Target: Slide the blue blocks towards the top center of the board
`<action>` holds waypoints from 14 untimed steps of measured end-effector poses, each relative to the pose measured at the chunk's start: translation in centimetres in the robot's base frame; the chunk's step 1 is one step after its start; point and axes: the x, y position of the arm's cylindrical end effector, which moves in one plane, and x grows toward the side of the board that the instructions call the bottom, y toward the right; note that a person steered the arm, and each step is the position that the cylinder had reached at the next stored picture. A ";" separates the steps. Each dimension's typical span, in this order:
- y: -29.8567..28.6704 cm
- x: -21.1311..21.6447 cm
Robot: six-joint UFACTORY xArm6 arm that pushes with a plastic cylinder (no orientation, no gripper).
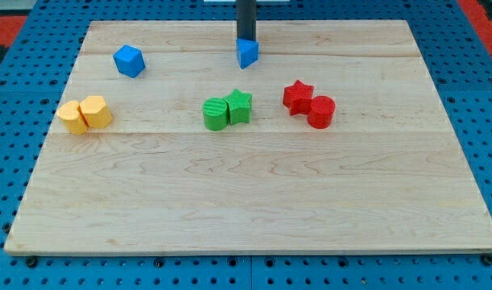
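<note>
A small blue block (247,54) sits near the top centre of the wooden board (254,193). My tip (246,39) stands right at this block's top edge and seems to touch it. A second blue block (128,60), with several flat facets, lies at the upper left, well to the left of my tip. The rod rises straight up out of the view's top.
Two yellow blocks (84,114) touch each other at the left. A green cylinder (215,114) and a green star (239,105) touch at the centre. A red star (297,97) and a red cylinder (320,111) touch right of centre.
</note>
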 end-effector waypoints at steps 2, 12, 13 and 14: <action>-18.3 -2.8; -0.3 5.7; -0.3 2.2; -4.0 5.4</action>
